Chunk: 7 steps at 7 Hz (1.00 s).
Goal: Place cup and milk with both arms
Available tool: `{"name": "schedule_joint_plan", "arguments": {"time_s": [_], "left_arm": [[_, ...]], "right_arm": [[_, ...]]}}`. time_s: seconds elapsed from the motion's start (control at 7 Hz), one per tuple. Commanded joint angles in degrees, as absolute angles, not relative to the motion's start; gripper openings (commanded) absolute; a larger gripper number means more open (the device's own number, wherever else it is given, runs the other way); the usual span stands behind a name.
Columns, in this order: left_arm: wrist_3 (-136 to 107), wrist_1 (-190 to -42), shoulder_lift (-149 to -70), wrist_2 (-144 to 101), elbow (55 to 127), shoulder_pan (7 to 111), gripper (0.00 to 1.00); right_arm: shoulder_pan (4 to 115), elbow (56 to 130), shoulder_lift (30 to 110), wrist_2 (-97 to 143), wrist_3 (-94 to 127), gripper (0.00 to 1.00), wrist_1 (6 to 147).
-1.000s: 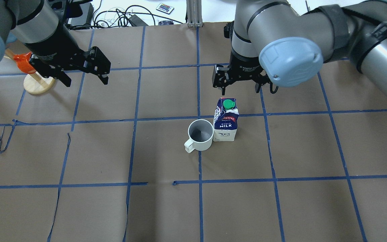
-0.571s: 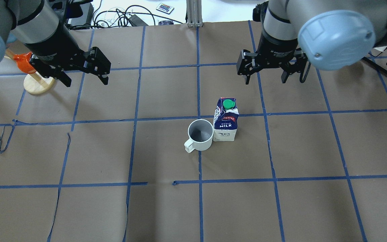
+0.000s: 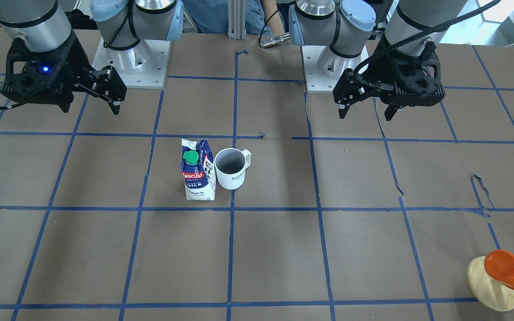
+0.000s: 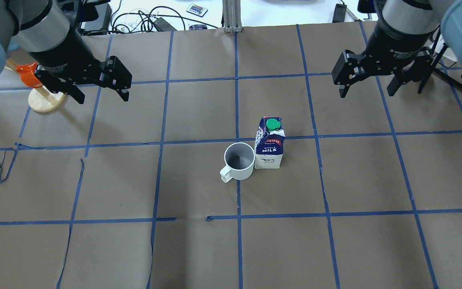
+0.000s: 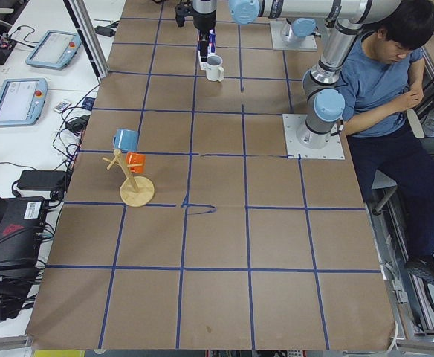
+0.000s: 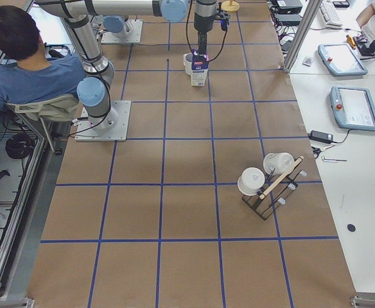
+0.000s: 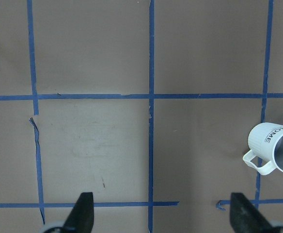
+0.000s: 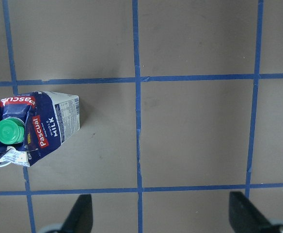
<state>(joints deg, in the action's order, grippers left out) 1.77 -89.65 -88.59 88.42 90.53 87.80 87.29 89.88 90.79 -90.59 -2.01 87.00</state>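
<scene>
The white cup (image 4: 239, 161) stands upright mid-table, its handle to the left and toward the robot, touching or nearly touching the navy and white milk carton (image 4: 270, 145) with the green cap on its right. Both show in the front view, cup (image 3: 231, 168) and milk (image 3: 198, 171). My left gripper (image 4: 103, 98) is open and empty, high above the table far left of the cup; the left wrist view shows the cup (image 7: 277, 153) at its right edge. My right gripper (image 4: 366, 94) is open and empty, to the right of and beyond the milk, which shows in its wrist view (image 8: 32, 128).
A wooden mug stand (image 4: 46, 100) with an orange cup (image 3: 507, 269) stands at the far left, well beyond my left gripper. A black rack with white cups (image 6: 268, 186) is off to my right. Cables (image 4: 142, 18) lie past the far edge. A person (image 5: 384, 82) sits behind the robot.
My right gripper has moved from just beyond the milk carton out to the right and farther away. The left gripper, the cup and the milk have not moved.
</scene>
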Motion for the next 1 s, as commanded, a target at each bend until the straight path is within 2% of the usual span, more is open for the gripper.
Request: {"name": "schedule_joint_plan", "arguments": {"time_s": [0.0,0.86], "left_arm": [[1.8,-89.6,-88.6,88.4,90.5,87.7,1.0],[1.8,-89.6,-88.6,88.4,90.5,87.7,1.0]], "right_arm": [[87.0,89.9,91.0,-90.8,-2.5,1.0,87.2],[87.6,89.7,91.4,-90.6,0.9,1.0,86.9]]}}
